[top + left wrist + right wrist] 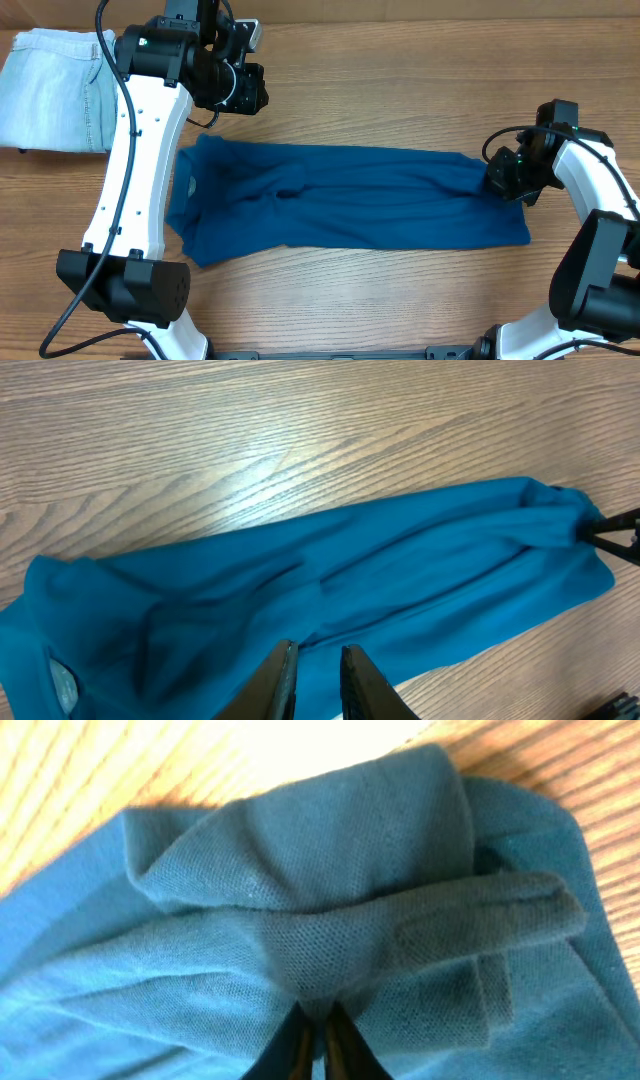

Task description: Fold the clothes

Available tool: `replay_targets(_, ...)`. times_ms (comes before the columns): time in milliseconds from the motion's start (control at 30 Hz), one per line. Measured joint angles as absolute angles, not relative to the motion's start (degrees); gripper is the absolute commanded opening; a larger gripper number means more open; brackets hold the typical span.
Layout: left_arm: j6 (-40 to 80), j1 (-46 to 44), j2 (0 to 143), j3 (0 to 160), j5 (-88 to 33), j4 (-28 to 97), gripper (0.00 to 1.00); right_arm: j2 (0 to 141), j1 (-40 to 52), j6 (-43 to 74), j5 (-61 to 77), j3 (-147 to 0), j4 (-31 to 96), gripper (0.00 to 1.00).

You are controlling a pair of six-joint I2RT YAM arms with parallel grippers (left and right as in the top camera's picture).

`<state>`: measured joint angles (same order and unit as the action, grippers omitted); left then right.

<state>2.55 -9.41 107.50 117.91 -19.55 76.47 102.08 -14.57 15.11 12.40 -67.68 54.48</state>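
**A:** Where does the polo shirt (340, 205) lie?

**B:** Flat on the desk (420, 90), folded into a long band. Its long axis runs side to side between the arms, collar end toward the left arm, hem end toward the right.

**A:** And the grippers?

**B:** The right gripper (318, 1020) is clamped on bunched fabric at the hem end. The left gripper (315, 665) hovers above the collar end, its fingers barely apart and empty. The next fold probably carries the hem along that axis toward the collar.
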Motion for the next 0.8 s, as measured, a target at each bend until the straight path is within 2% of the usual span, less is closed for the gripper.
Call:
replay_targets(700,2.55,-9.41,107.50,117.91,-19.46,76.36,0.21,96.38,-14.52,15.00,7.05,-66.00,63.09,0.05)
replay_targets(733,2.55,-9.41,107.50,117.91,-19.33,76.27,0.21,96.38,-14.52,14.96,6.87,-65.30,63.02,0.06)
replay_targets(767,2.55,-9.41,107.50,117.91,-19.31,76.20,0.20,96.38,-14.52,14.98,6.66,-64.77,63.00,0.11)
replay_targets(800,2.55,-9.41,107.50,117.91,-19.27,76.20,0.20,96.38,-14.52,15.03,6.39,-64.07,62.94,0.26)
